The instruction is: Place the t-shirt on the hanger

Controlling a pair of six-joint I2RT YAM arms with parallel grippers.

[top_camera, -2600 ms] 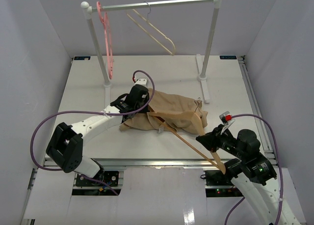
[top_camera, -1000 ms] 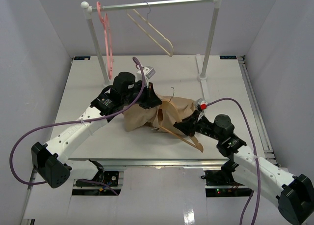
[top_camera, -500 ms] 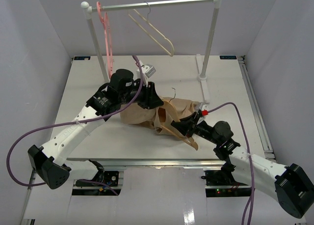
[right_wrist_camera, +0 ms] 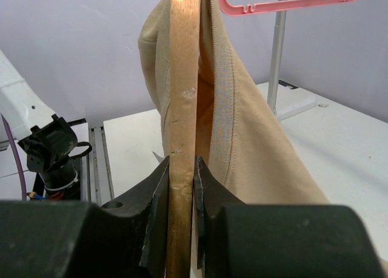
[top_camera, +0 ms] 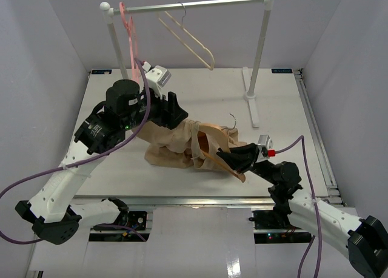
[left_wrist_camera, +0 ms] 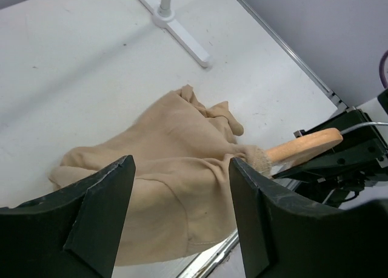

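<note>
A rack (top_camera: 188, 5) stands at the top of the overhead view and carries a pink hanger (top_camera: 131, 47) and a cream hanger (top_camera: 191, 41). The t-shirt (top_camera: 176, 147) lies bunched at the middle of the tabletop (top_camera: 109, 108) and covers only the left part of the wooden hanger (left_wrist_camera: 303, 145). The hanger's long axis runs from lower right to upper left, and its metal hook (top_camera: 232, 117) sticks out upward. The right gripper (right_wrist_camera: 180, 169) has its jaws closed on the wood. The left gripper (left_wrist_camera: 182, 175) hovers above the cloth with its jaws wide apart, holding nothing.

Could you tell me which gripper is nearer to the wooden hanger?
Right. The right gripper is clamped on the wooden hanger; the left gripper hangs open above the t-shirt, off the hanger.
</note>
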